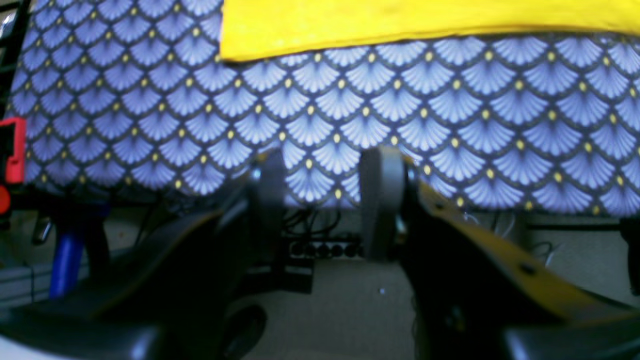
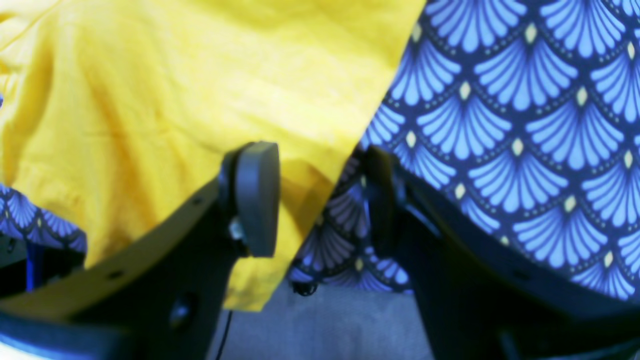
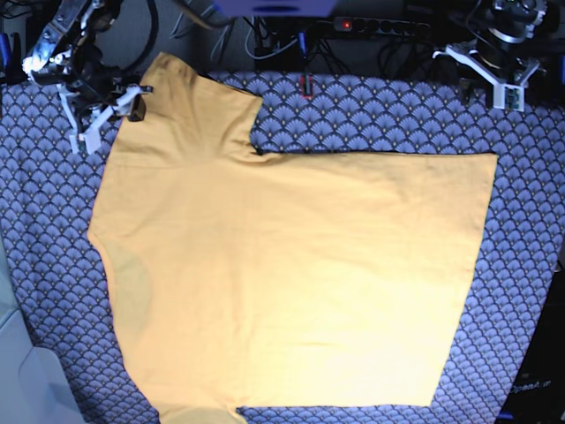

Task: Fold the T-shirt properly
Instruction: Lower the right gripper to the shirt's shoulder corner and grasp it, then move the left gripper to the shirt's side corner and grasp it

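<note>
Dark claw fingers (image 2: 257, 197) fill the foreground of the right wrist view; the right claw (image 2: 320, 200) stands wide, one grey pad over the yellow cloth, the other finger over the patterned tablecloth (image 2: 525, 125), nothing held between them; the edge of the T-shirt (image 2: 200, 100) runs slantwise through the gap, its sleeve hem hanging past the bench edge. Seen from the left wrist camera, the left claw (image 1: 325, 200) is likewise spread, its two grey pads apart and holding nothing, hovering at the bench rim over the tablecloth (image 1: 450, 125), well short of the straight yellow hem (image 1: 400, 25) at the top of the view.

From the base view the T-shirt (image 3: 291, 283) lies flat across the middle of the bench, soft, plain yellow-orange cotton with faint creases; one short sleeve (image 3: 190, 106) points toward the far left corner, beside the right claw (image 3: 110, 110); the long side edges are straight, the hem slanted at the right. The left claw (image 3: 503, 84) sits at the far right corner, apart from the cloth; the tablecloth (image 3: 530, 309) bears blue-grey fan scales with pale dots.
</note>
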Robot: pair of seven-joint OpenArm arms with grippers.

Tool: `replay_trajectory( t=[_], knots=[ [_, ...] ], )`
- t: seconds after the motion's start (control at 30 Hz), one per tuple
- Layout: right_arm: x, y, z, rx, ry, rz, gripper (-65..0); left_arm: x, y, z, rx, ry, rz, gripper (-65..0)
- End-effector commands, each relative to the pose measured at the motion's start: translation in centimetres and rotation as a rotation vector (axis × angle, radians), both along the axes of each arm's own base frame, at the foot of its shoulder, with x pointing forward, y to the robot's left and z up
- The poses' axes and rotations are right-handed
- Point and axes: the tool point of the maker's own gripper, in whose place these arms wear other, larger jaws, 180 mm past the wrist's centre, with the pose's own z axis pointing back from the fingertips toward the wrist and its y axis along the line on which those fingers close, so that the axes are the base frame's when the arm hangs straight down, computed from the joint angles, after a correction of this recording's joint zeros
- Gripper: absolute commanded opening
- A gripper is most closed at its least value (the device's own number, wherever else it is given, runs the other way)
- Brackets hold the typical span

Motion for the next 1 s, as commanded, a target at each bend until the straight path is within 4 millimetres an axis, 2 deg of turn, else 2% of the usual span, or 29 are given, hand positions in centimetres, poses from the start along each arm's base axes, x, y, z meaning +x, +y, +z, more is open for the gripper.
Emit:
replay_trajectory(
  t=[0.0, 0.27, 0.43, 0.53, 0.63, 0.7, 0.83, 0.97],
  knots=[
    [-0.3, 0.0, -0.1, -0.006, 0.015, 0.007, -36.0, 0.3, 0.2, 0.9, 0.006, -0.035, 0.000, -39.8],
    [-0.8, 4.3, -0.9, 0.066, 0.036, 0.078, -36.2, 0.3, 0.2, 0.9, 0.008, -0.036, 0.001, -39.8],
    [-0.6, 4.4, -0.8, 0.068, 0.030, 0.077, -37.5, 0.2, 0.4, 0.9, 0.009, -0.035, 0.005, -39.8],
    [-0.5, 4.3, -0.8, 0.069, 0.028, 0.075, -45.2, 0.2, 0.5, 0.9, 0.012, -0.033, 0.005, -39.6],
    [-0.5, 4.4, -0.8, 0.070, 0.028, 0.075, -58.1, 0.3, 0.5, 0.9, 0.011, -0.035, 0.006, -39.4],
    [-0.5, 4.3, -0.8, 0.068, 0.029, 0.075, -64.4, 0.7, 0.4, 1.1, 0.007, -0.049, 0.006, -39.4],
    [-0.5, 4.3, -0.8, 0.067, 0.029, 0.076, -65.0, 2.2, 0.8, 1.4, 0.006, -0.084, 0.016, -39.4],
    [-0.6, 4.3, -0.8, 0.066, 0.032, 0.076, -65.0, 3.6, 2.8, 2.2, 0.017, -0.139, 0.086, -39.3]
  ],
)
